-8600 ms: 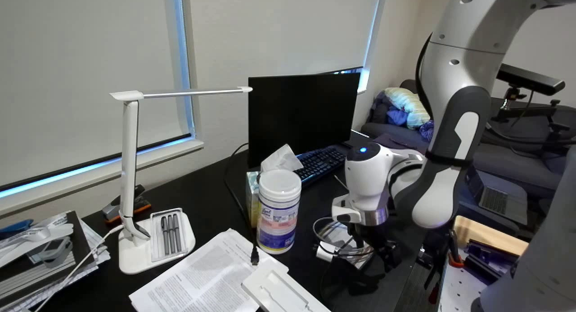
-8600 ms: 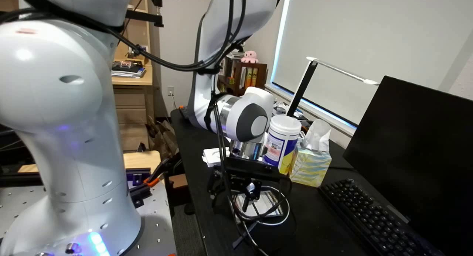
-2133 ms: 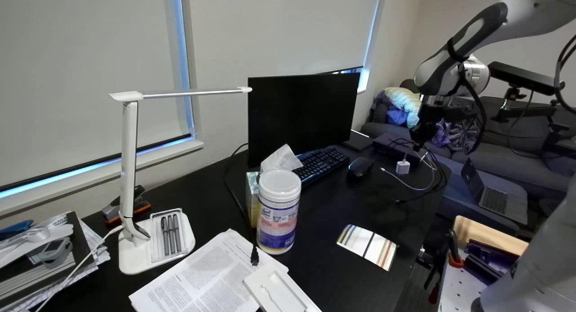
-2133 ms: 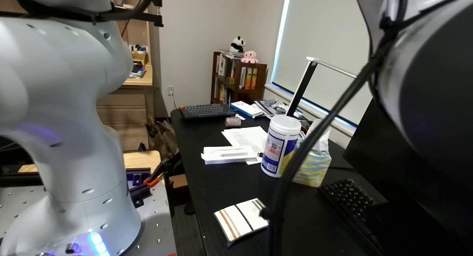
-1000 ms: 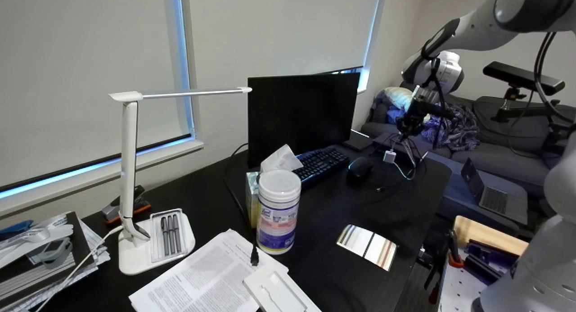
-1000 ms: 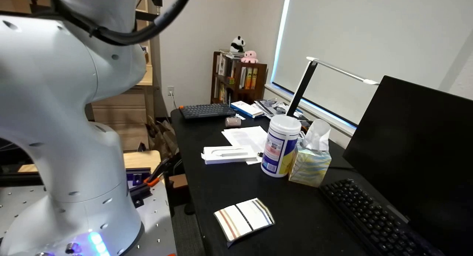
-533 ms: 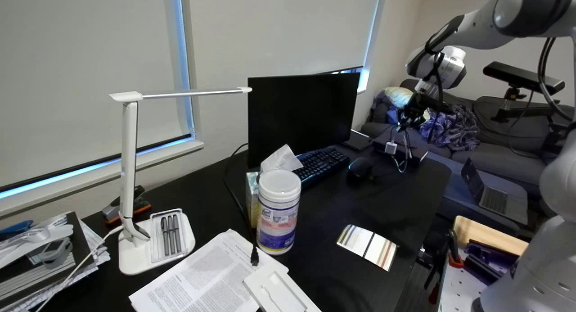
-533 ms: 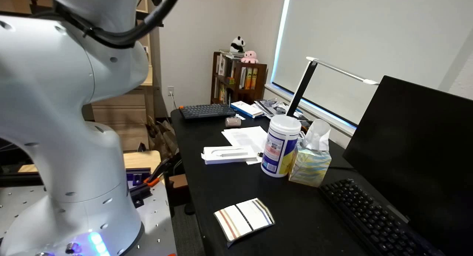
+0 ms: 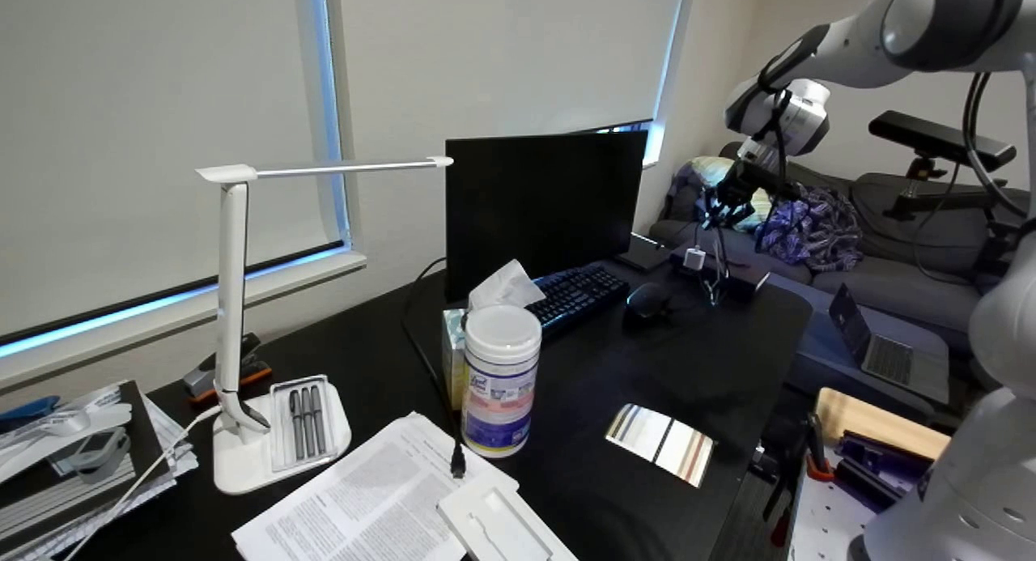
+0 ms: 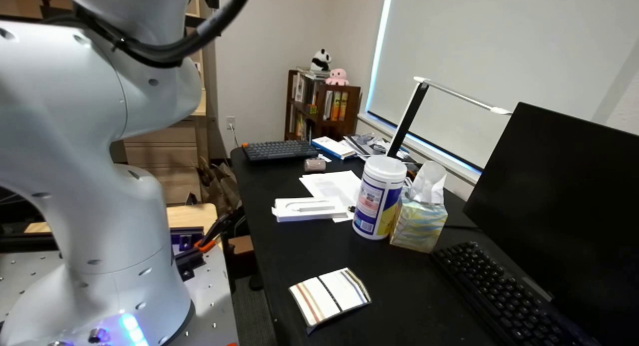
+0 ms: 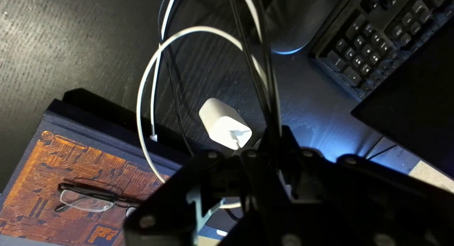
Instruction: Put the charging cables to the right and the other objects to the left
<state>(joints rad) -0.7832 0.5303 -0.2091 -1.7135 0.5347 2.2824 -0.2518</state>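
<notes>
The charging cables hang from my gripper [image 11: 278, 137] beyond the keyboard, at the desk's far right end in an exterior view. Its jaws are shut on a loose bundle: a white cable [image 11: 202, 28] in wide loops and a black cord [image 11: 244, 36] caught in with it. A white charger plug [image 11: 225, 123] dangles on its lead just left of the fingertips. Of the other objects, a flat striped slab [image 9: 660, 441] lies near the desk's front edge, well away from the gripper; both exterior views show it. The gripper [image 9: 714, 215] is outside the view with the robot base.
Below the cables lies a book [image 11: 81, 160] with an orange circuit pattern and glasses [image 11: 88, 203] on it. Close by are a mouse [image 9: 647, 299], a keyboard [image 9: 579, 295] and a monitor [image 9: 542, 213]. A wipes canister [image 9: 502, 383] stands mid-desk beside a tissue box [image 10: 419, 226].
Earlier the gripper was down at the striped slab with the cables there; it has carried them to the far end. In the last second it rose slightly, drawing the trailing cable ends up.
</notes>
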